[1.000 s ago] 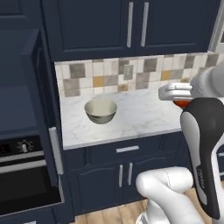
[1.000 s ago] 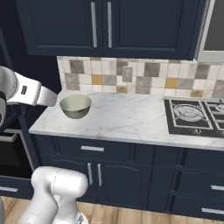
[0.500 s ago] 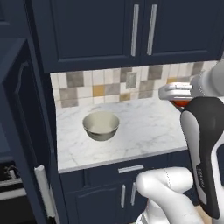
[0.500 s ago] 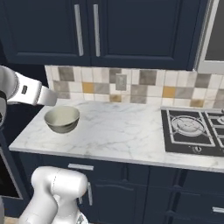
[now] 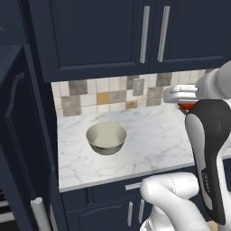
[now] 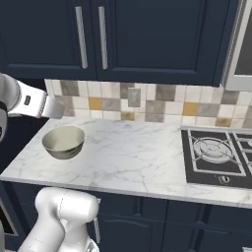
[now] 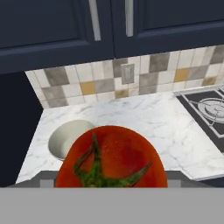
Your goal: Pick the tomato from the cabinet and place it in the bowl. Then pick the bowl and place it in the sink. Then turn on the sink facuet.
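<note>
The red tomato (image 7: 111, 157), with its green stem, sits close in front of the hand camera and hides the fingertips. From the left base view my gripper (image 5: 180, 95) hangs above the counter's right part, shut on the tomato (image 5: 185, 106), which shows as a red patch beneath it. The pale grey-beige bowl (image 5: 106, 137) stands empty on the marble, to the gripper's left and lower. It also shows as the bowl (image 6: 63, 141) and the bowl (image 7: 70, 138). The tall navy cabinet (image 5: 22, 135) rises at the far left. The sink and the sink facuet are out of view.
The white marble counter (image 5: 149, 140) runs under navy wall doors with silver handles (image 5: 153, 34). A black stove (image 6: 216, 155) lies at the counter's right end. A tiled backsplash with an outlet (image 6: 134, 97) stands behind.
The whole picture has shifted: the base has driven, so counter and bowl look nearer and larger and the oven has slid mostly out of view. The gripper keeps the tomato.
</note>
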{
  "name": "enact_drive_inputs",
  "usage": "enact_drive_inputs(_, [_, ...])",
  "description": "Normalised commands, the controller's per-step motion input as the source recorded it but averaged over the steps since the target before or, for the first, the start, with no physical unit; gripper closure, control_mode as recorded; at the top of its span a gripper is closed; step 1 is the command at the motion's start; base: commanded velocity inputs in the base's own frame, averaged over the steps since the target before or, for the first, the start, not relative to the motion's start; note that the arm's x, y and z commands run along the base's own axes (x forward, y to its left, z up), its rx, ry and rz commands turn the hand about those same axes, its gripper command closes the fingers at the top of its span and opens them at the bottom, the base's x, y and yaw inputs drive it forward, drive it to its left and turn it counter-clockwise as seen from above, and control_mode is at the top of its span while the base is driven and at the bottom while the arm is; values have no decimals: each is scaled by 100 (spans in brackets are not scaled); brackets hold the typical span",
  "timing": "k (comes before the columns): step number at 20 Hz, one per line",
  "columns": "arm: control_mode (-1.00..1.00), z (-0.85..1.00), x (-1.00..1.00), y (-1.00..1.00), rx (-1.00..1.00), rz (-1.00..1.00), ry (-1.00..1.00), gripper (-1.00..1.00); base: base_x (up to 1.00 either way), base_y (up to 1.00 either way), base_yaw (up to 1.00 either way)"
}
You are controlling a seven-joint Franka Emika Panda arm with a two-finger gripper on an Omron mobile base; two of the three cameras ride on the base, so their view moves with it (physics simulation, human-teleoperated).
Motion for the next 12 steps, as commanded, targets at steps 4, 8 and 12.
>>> enact_drive_inputs(4, [100, 0, 0, 0, 0, 0, 0, 100, 13, -20, 0])
enact_drive_inputs(8, [-100, -43, 0, 0, 0, 2, 1, 100, 2, -3, 1])
enact_drive_inputs(12, [-100, -99, 0, 0, 4, 4, 1, 100, 0, 0, 0])
